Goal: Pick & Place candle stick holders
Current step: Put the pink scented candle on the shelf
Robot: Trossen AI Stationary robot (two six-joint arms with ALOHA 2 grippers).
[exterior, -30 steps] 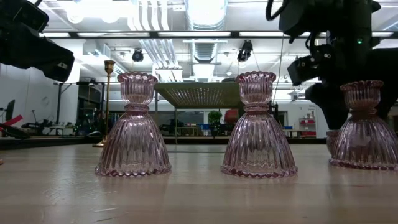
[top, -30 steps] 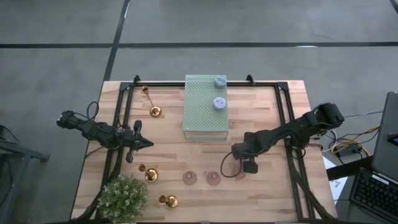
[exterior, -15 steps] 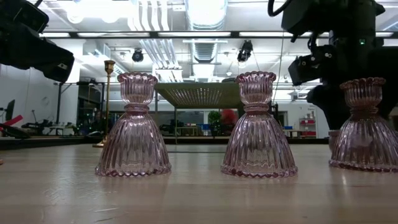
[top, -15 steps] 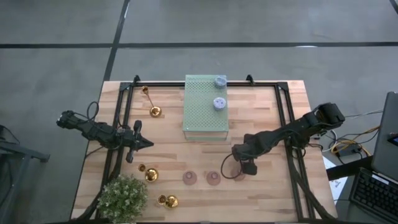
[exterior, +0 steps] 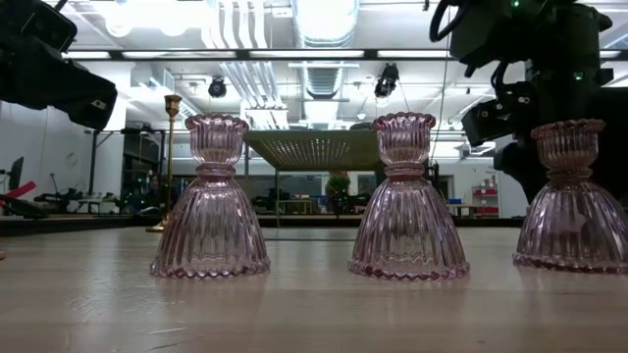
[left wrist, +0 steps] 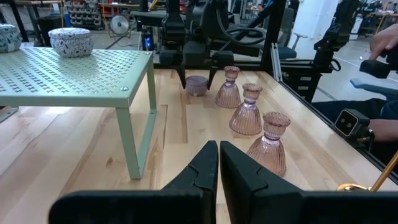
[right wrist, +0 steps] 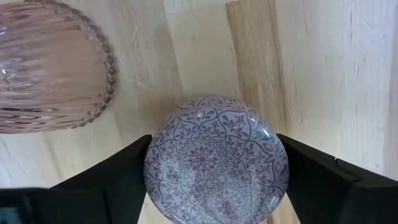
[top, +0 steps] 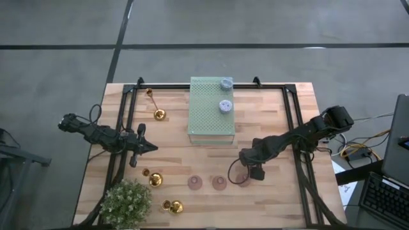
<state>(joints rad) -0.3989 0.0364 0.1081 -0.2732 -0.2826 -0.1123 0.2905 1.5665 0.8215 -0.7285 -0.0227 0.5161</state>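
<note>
right gripper [right wrist: 214,180]: straddles a squat lavender holder [right wrist: 216,163] from above, one dark finger on each side; jaws wide, and contact cannot be told
left gripper [left wrist: 219,163]: fingers pressed together, holding nothing, waiting well to the left of the pale green perforated stand [top: 211,110]
where: the straddled holder sits on the table [top: 172,137] in front of the stand, just beside the rightmost pink glass holder [right wrist: 46,68]
the right wrist view shows: the patterned dome between the fingers; from above the arm hides it
the low view shows: three pink glass holders [exterior: 408,199] upright in a row, stems vertical, bells down
on the stand: two more lavender holders [top: 225,105]
gold holders [top: 156,179]: left of the stand, upright or lying cannot be told
other: bushy potted plant [top: 126,202] at the near left corner; a person's hand [left wrist: 385,42] beyond the table
</note>
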